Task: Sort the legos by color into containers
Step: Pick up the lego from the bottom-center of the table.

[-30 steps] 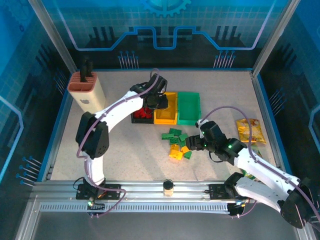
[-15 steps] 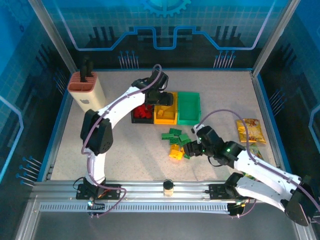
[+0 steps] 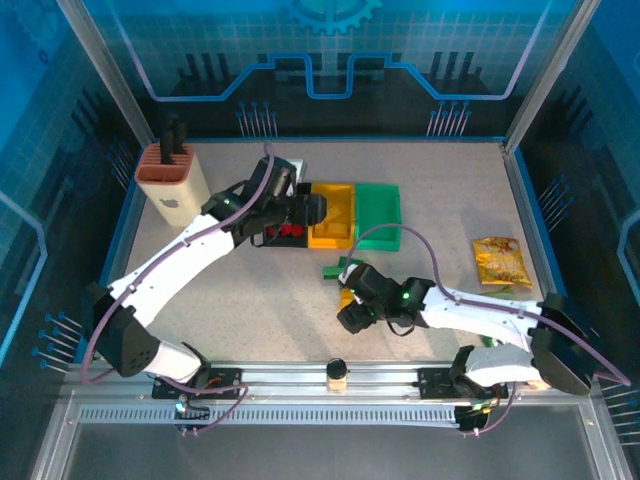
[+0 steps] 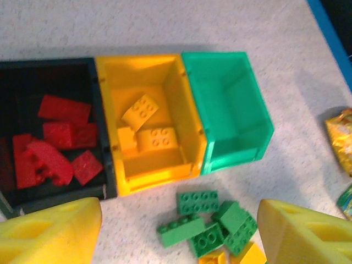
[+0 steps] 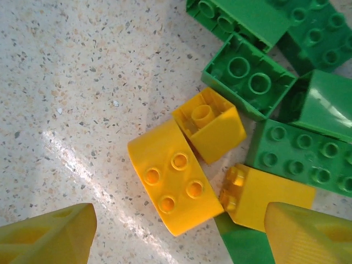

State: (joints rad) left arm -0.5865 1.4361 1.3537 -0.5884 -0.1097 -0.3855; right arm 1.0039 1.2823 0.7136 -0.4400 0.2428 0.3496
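The right gripper [image 5: 179,242] has swung left, loose yellow and green studded plastic bricks [image 5: 173,184] between its spread fingers; the left gripper [image 4: 179,236], drawn back, gapes empty before black, yellow and green plastic bins [image 4: 157,179].

A robotics lab cell: aluminium posts [image 3: 118,82] frame blue circuit-patterned panels [image 3: 420,40] around a speckled table [image 3: 250,300], with a mounting rail [image 3: 300,385] along its near edge.

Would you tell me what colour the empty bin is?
The bin is green; left wrist view shows it best.
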